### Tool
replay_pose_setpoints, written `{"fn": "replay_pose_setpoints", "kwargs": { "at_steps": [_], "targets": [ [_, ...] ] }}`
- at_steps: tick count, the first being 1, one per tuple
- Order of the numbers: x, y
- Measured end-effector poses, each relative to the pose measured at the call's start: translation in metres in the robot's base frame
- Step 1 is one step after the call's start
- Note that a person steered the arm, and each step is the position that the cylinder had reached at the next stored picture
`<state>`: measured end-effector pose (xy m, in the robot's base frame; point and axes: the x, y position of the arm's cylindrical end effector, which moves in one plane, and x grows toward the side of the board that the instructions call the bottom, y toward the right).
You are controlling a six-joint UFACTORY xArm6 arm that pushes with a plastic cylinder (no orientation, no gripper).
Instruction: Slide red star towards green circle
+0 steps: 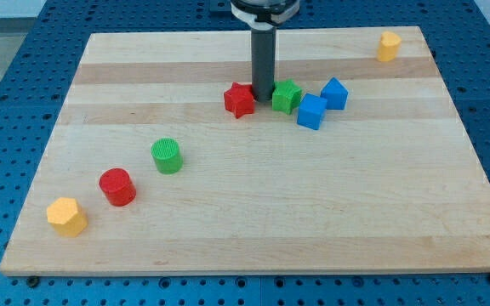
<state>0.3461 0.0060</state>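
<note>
The red star [239,99] lies near the board's upper middle. My tip [263,98] stands just to its right, between it and a green block [287,96], close to both. The green circle [167,155] sits lower and to the view's left of the star, well apart from it.
Two blue blocks [311,111] [334,93] lie right of the green block. A red cylinder [117,187] and a yellow block [66,216] lie at lower left. Another yellow block [388,46] sits at the top right corner. The wooden board [313,212] rests on a blue perforated table.
</note>
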Motion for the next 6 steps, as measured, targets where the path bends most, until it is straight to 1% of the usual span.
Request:
{"fn": "replay_pose_setpoints", "kwargs": {
  "at_steps": [1, 2, 4, 6],
  "targets": [
    [-0.005, -0.014],
    [0.000, -0.025],
    [0.017, -0.046],
    [0.037, -0.047]
  ]
}}
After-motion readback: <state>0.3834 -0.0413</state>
